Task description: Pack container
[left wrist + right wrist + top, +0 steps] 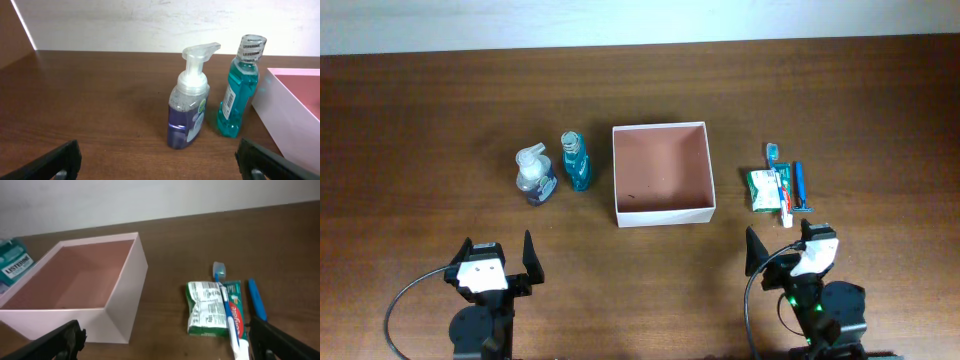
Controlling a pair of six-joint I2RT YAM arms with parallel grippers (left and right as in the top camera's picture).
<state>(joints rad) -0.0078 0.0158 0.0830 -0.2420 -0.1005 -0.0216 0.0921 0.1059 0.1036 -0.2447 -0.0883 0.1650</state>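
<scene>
The container (663, 215), a shallow white box with a pinkish-brown inside, stands empty at the table's middle; it also shows in the right wrist view (120, 315). Left of it stand a soap pump bottle (534, 175) (189, 107) and a teal mouthwash bottle (577, 162) (239, 92). Right of it lie a green packet (761, 189) (206, 308), a toothpaste tube (785, 195) (239, 322), a toothbrush (223, 287) and a blue razor (801, 185) (257, 298). My left gripper (500, 262) (160, 165) and right gripper (786, 248) (167, 342) are open and empty near the front edge.
A pale wall (640, 20) runs behind the brown wooden table (420, 120). Black cables loop beside both arm bases at the front.
</scene>
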